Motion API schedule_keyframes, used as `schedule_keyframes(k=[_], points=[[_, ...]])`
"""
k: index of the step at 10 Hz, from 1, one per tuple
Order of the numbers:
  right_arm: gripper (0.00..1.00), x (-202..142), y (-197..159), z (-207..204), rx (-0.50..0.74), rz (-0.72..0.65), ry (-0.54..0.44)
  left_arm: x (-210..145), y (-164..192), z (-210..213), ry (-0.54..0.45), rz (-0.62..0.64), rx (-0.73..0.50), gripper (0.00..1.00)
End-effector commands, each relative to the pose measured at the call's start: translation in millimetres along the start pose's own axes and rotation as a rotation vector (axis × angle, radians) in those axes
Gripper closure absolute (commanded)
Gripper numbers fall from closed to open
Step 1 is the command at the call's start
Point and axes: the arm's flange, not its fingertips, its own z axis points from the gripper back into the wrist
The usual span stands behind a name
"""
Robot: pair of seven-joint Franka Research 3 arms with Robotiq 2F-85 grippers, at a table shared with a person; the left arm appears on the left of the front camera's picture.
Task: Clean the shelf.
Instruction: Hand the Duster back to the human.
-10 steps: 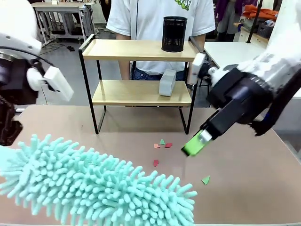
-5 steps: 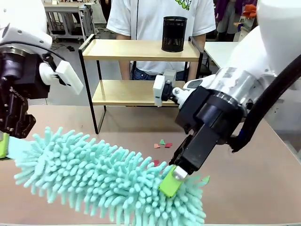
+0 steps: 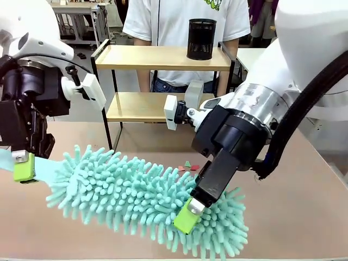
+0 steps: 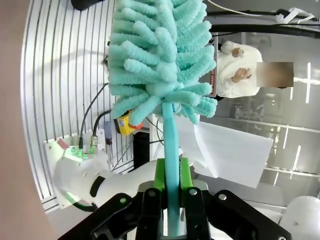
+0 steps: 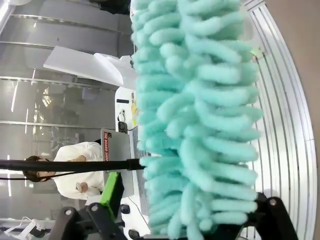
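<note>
Clamping the flat teal handle point(image 4: 171, 165) of a fluffy duster point(image 3: 147, 198), the left end effector point(image 3: 23, 166) hangs high at the left side of the desk point(image 3: 293, 201), its green pads pressed shut on the handle from both sides, as the left wrist view shows plainly. From there the duster stretches rightward across the desk's near part, its teal chenille head point(image 5: 200, 115) held slanted well above the brown surface. The right end effector point(image 3: 187, 213) reaches down into the far end of that head; one green-padded finger point(image 3: 185, 217) shows against the fronds in the front view. In the right wrist view the fronds stand between the two fingers, the jaws set apart around them, though I cannot tell whether they press the duster or merely straddle it.

Beyond the duster, a few small red and green scraps point(image 3: 187, 166) lie on the desk. Farther back stands the shelf point(image 3: 163, 81), at the far edge of the desk. Its upper board carries a black mesh cup point(image 3: 201, 39); a small grey block point(image 3: 194, 89) sits on the lower board. A person in a white shirt point(image 3: 179, 19) stands just behind the shelf.
</note>
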Motion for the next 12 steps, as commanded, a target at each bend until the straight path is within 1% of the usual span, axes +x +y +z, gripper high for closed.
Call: schedule_keyframes(k=[1,2,3,4,6,7,8,12], points=[[0.37,7.5,-0.4,3.2,-0.011,-0.009,-0.015,-1.9,-6.6,0.8,0.022,-0.054,-0.020,0.88],[0.66,8.0,-2.6,3.4,-0.011,-0.006,-0.001,-1.7,-7.0,0.7,0.026,-0.056,-0.018,0.88],[0.97,8.1,-2.9,4.0,-0.009,-0.008,-0.001,-2.1,-6.7,0.5,0.030,-0.054,-0.021,0.88],[1.00,7.5,-3.8,4.9,-0.009,-0.010,0.000,-1.6,-6.1,0.3,0.033,-0.054,-0.026,0.88],[1.00,7.1,-4.6,5.8,-0.010,-0.007,-0.003,-3.1,-7.1,1.5,0.031,-0.052,-0.024,0.88],[0.95,6.7,-4.7,5.9,-0.012,-0.006,-0.002,-3.6,-6.6,1.6,0.030,-0.051,-0.022,0.88],[1.00,6.9,-4.5,5.9,-0.011,-0.003,0.001,-3.6,-5.9,2.0,0.030,-0.048,-0.025,0.88],[1.00,7.1,-5.0,6.5,-0.011,-0.005,0.011,-4.0,-4.9,3.6,0.026,-0.049,-0.027,0.88]])
